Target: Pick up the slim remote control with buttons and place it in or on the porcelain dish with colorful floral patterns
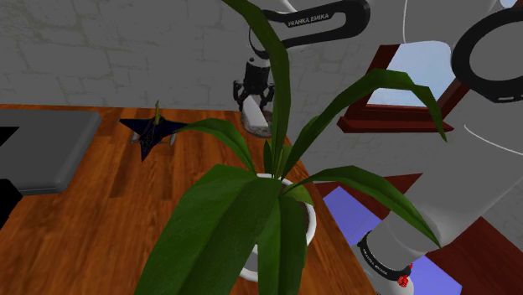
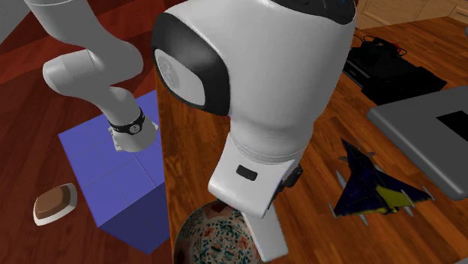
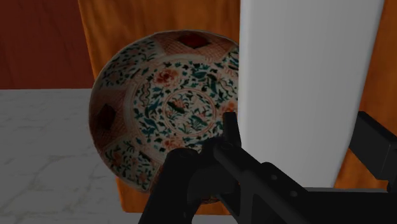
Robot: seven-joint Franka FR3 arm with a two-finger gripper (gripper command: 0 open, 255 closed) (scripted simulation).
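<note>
Wooden table below a grey wall. Claw clamped on the white remote, low centre in the second exterior view, by the flowered dish. Likely light, stiff, slick: best gripped across narrow sides. Dish probably fragile.

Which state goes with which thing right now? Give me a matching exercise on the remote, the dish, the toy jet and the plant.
1 white remote
2 floral dish
3 toy jet
4 plant

A growing in a white pot
B dark blue, lying on the wood table
C clasped in the gripper
D just beneath the remote

Pairs: 1-C, 2-D, 3-B, 4-A.
</note>
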